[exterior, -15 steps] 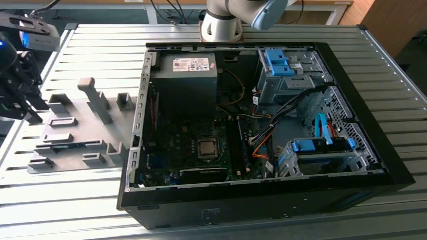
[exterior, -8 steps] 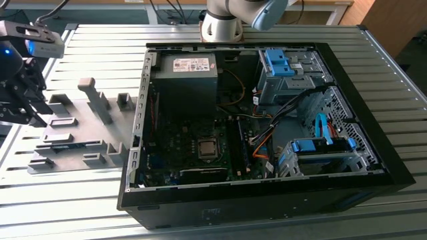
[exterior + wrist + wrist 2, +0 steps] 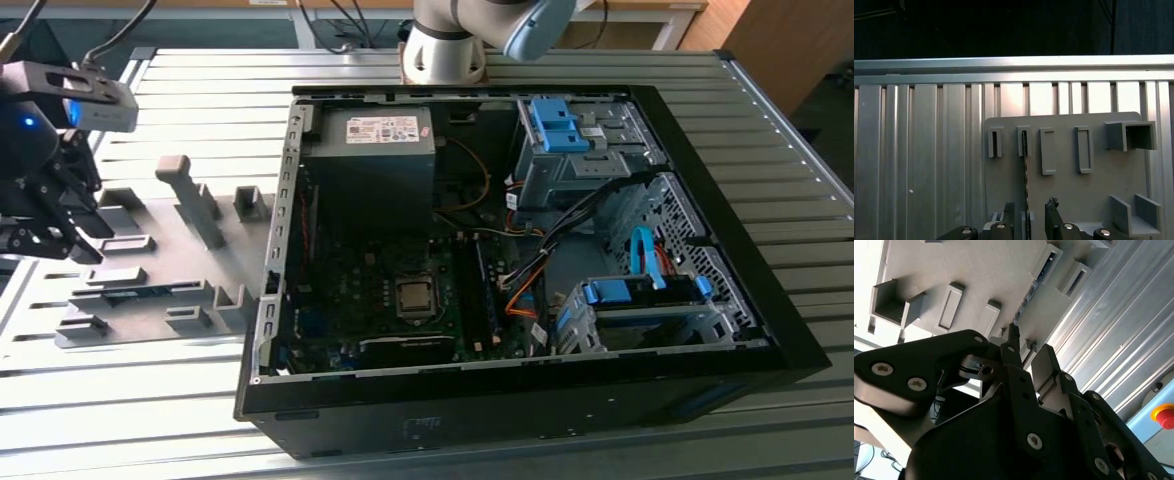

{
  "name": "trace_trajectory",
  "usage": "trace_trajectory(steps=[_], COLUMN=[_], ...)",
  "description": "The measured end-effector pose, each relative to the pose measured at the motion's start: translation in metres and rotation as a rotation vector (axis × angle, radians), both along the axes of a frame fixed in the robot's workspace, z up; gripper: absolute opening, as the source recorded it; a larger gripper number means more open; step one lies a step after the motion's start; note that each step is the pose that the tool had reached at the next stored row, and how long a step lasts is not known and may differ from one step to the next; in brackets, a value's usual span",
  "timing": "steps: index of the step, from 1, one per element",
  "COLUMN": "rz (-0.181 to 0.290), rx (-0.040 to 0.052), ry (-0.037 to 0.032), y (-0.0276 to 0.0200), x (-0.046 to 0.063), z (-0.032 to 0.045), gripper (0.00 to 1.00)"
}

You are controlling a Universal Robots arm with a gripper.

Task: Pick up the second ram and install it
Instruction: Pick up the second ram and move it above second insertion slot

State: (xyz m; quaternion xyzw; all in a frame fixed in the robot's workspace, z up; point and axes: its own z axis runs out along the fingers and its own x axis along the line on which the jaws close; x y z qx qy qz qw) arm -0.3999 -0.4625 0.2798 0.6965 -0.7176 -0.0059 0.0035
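An open computer case [image 3: 534, 425] lay on a slatted table [image 3: 120, 420], with the arm's base [image 3: 447, 50] behind it and a fixture plate [image 3: 167, 262] beside it, toward the exterior view's left. Inside the case, the power supply [image 3: 367, 160] sat nearest the arm's base, with drive cages [image 3: 641, 310] along the exterior view's right. In the first wrist view, the second ram [image 3: 1025, 170] stood on edge on that plate, between the gripper's [image 3: 1030, 215] parted fingers.

Robot workshop — ribbed metal bench [image 3: 160, 420], opened computer case [image 3: 534, 425], grey fixture plate [image 3: 154, 250], red stop button [image 3: 1162, 416]
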Motion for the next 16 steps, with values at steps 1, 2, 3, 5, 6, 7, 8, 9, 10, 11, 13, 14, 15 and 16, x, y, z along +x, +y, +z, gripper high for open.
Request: trace_trajectory(steps=[1, 2, 3, 5, 6, 7, 8, 9, 10, 11, 13, 14, 15, 16], rz=[0.000, 0.000, 0.000, 0.000, 0.000, 0.000, 0.000, 0.000, 0.000, 0.000, 0.000, 0.000, 0.000, 0.000], rx=[-0.0001, 0.0000, 0.0000, 0.0000, 0.0000, 0.0002, 0.0004, 0.0004, 0.0004, 0.0004, 0.0004, 0.0004, 0.0004, 0.0005], ry=[0.0001, 0.0000, 0.0000, 0.0000, 0.0001, 0.0001, 0.0000, 0.0000, 0.0000, 0.0000, 0.0001, 0.0001, 0.0000, -0.0002], y=[-0.0006, -0.0012, -0.0016, -0.0019, -0.0019, -0.0019, -0.0019, -0.0019, -0.0019, -0.0019, -0.0019, -0.0019, -0.0019, -0.0019], x=[-0.0002, -0.0004, -0.0007, -0.0010, -0.0010, -0.0009, -0.0009, -0.0009, -0.0009, -0.0009, -0.0010, -0.0010, -0.0010, -0.0010], z=[-0.0018, -0.0036, -0.0053, -0.0071, -0.0071, -0.0071, -0.0072, -0.0072, -0.0071, -0.0072, -0.0073, -0.0075, -0.0078, -0.0083], gripper=[0.38, 0.38, 0.38, 0.38, 0.38, 0.38, 0.38, 0.38, 0.38, 0.38, 0.38, 0.38, 0.38, 0.38])
